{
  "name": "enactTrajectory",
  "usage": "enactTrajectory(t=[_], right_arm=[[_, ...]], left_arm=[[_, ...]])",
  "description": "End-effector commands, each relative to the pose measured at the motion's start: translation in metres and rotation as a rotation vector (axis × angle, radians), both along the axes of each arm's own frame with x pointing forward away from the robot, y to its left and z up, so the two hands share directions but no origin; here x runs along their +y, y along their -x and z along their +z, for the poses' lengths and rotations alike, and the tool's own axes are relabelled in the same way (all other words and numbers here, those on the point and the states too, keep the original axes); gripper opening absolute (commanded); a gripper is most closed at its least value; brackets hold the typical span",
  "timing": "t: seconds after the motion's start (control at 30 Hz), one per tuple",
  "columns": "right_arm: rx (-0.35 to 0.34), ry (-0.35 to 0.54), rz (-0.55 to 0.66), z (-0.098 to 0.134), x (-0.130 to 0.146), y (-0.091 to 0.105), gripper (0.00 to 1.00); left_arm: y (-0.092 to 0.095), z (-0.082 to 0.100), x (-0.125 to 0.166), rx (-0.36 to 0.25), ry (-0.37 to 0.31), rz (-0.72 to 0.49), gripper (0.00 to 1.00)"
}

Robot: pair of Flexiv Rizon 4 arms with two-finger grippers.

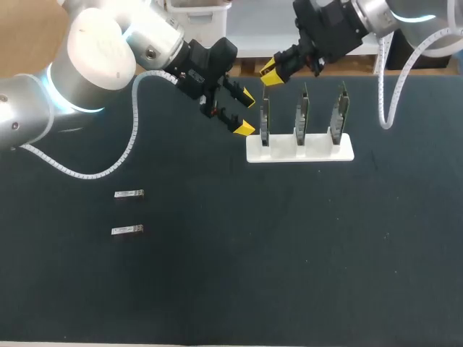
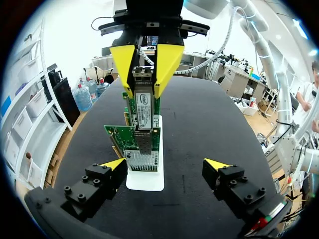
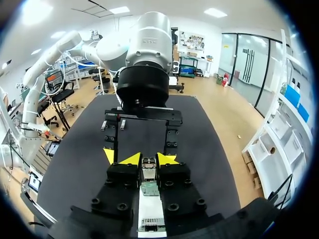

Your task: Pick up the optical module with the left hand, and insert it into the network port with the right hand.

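Observation:
My right gripper [image 1: 271,74] hangs over the leftmost network card [image 1: 265,119] of the white rack [image 1: 318,153]. It is shut on a silver optical module [image 2: 143,102], which stands upright between its yellow fingers [image 2: 122,63]. The module's lower end meets the card's port cage [image 2: 143,144]; how deep it sits I cannot tell. In the right wrist view the module [image 3: 149,169] shows between that gripper's tips [image 3: 149,159], above the card [image 3: 149,189]. My left gripper [image 1: 246,113] stands open just left of the rack, facing the card, with nothing between its fingers [image 2: 164,164].
Two more optical modules [image 1: 129,194] [image 1: 127,230] lie side by side on the black table at the left. Two further cards [image 1: 301,116] [image 1: 339,114] stand upright in the rack. A white cable [image 1: 108,170] loops from the left arm over the table.

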State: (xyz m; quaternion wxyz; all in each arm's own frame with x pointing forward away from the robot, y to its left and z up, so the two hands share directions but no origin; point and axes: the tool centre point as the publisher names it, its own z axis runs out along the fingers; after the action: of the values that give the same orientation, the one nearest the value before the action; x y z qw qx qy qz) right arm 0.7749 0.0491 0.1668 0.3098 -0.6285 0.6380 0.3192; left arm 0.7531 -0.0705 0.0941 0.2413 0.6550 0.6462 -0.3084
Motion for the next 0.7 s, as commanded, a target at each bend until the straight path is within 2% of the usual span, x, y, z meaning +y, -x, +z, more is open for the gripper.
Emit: enactTrajectory(t=[0.03,0.7], right_arm=[[-0.003,0.007,-0.006,-0.0028,0.0011,0.0016,0.0],[-0.01,-0.009,-0.009,0.0,-0.0005,-0.0037,0.0]], left_arm=[[-0.0007,-0.0001,0.0,0.0,-0.001,-0.001,1.0],[-0.0007,-0.0001,0.0,0.0,-0.001,-0.001,1.0]])
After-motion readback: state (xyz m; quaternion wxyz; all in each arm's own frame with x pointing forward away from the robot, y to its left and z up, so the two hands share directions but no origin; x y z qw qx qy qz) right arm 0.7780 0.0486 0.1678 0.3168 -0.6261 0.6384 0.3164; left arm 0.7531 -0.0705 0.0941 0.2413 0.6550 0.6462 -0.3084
